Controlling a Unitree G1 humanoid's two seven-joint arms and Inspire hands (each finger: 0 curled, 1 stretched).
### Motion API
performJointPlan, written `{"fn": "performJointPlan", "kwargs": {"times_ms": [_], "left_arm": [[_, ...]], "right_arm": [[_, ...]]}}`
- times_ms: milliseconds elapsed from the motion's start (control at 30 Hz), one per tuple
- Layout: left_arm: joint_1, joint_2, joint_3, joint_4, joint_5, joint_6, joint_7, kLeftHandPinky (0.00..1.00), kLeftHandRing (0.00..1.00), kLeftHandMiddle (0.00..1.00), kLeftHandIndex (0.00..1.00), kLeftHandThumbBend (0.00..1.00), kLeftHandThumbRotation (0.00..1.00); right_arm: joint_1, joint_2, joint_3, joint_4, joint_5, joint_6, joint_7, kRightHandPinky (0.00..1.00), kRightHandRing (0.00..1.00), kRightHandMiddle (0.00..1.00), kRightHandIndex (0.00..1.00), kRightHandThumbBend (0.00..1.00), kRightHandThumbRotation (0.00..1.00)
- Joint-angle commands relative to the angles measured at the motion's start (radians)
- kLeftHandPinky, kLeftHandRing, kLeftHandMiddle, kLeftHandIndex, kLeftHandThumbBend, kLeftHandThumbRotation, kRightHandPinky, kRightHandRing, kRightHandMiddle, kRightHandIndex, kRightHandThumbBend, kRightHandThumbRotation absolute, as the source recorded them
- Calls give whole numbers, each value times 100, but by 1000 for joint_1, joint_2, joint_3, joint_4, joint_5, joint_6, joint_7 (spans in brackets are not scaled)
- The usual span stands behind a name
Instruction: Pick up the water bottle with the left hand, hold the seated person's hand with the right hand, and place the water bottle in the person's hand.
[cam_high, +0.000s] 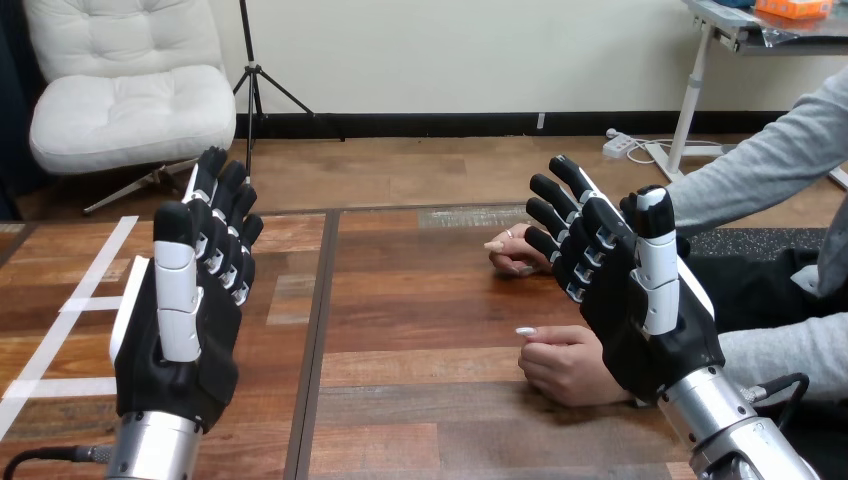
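1. My left hand (185, 330) hovers over the counter (420, 400), fingers straight and empty; the water bottle is not yet picked up.
2. My right hand (640, 300) is likewise spread, holding nothing.
3. The person's nearer hand (565, 362) rests on the counter beside my right hand, unheld, so I judge every step is still to do.

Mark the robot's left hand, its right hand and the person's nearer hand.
left hand (180, 388): head view, on the black palm below the thumb.
right hand (645, 360): head view, on the black palm.
person's nearer hand (565, 362): head view, on the middle of the hand.
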Motion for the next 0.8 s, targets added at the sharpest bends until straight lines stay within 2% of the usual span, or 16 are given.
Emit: {"fn": "performJointPlan", "kwargs": {"times_ms": [0,267,567,767], "left_arm": [[-41,7,-8,-14,5,-29,-13,100,100,100,100,82,96],[-72,23,10,-5,15,-29,-4,100,100,100,100,83,95],[-147,58,52,26,39,-39,17,100,100,100,100,86,94],[-211,83,85,83,34,-54,15,100,100,100,100,89,90]], "right_arm": [[-29,1,-18,-47,7,-11,-7,100,100,99,100,87,100],[-32,0,-18,-44,12,-9,-5,100,100,99,100,88,100],[-36,-1,-18,-40,12,-8,-4,100,100,99,100,88,100],[-39,1,-15,-37,9,-10,-5,100,100,98,100,88,100]]}}
